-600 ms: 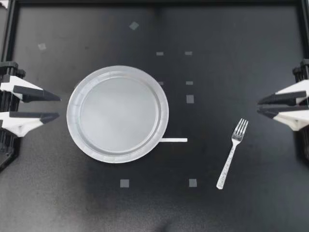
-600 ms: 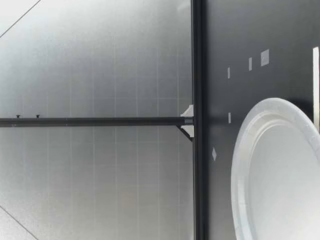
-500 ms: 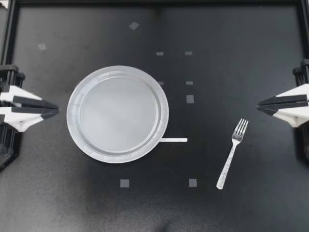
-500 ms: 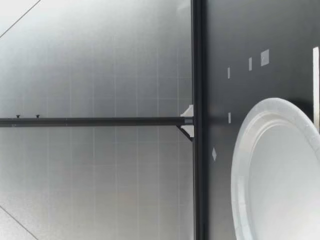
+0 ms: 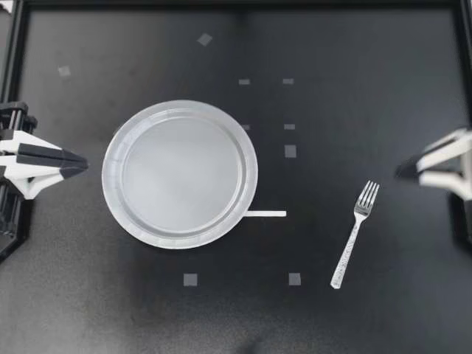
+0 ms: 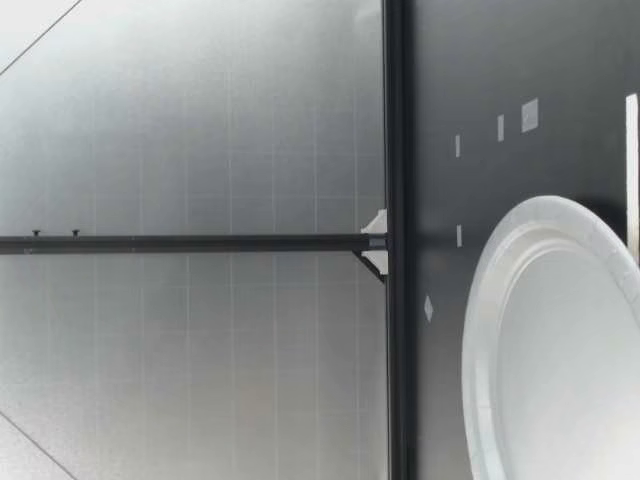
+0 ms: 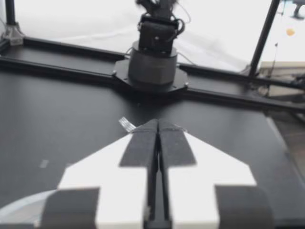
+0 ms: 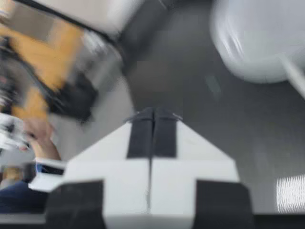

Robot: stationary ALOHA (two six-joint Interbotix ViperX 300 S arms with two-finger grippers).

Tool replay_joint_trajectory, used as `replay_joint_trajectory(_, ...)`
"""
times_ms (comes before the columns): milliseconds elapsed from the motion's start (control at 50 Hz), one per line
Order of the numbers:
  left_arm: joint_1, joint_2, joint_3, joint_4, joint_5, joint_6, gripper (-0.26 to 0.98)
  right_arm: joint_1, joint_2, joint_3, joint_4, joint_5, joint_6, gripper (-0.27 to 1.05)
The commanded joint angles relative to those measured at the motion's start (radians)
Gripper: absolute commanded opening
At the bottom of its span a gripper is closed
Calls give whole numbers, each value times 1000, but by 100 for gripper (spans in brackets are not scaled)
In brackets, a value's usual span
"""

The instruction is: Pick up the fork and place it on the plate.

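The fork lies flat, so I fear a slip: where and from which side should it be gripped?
Probably mid-handle on the fork, down from above with my right gripper, the nearer one. It lies flat on the table, so only the handle's narrow sides offer purchase; close across its slant. The gripper, now shut, must open first.

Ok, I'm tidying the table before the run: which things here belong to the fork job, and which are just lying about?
Job: fork, plate, right gripper, which is nearer the fork.
Lying about: white strip beside the plate, small tape squares.
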Motion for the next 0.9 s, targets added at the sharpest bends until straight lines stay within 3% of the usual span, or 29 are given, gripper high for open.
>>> replay_joint_trajectory(0,-2,9,-21,0,-5,31,-2,38,169,43,57,158,333,-9)
replay_joint_trajectory(120,-2,8,-14,2,-6,46,-2,137,192,123,78,61,482,5)
replay_joint_trajectory(220,-2,5,-5,2,-5,52,-2,140,187,156,118,51,632,26)
replay_joint_trajectory(380,-2,5,17,2,-5,80,-2,138,235,179,83,74,821,57)
replay_joint_trajectory(880,-2,2,58,2,-5,126,-2,140,684,29,37,-132,847,56)
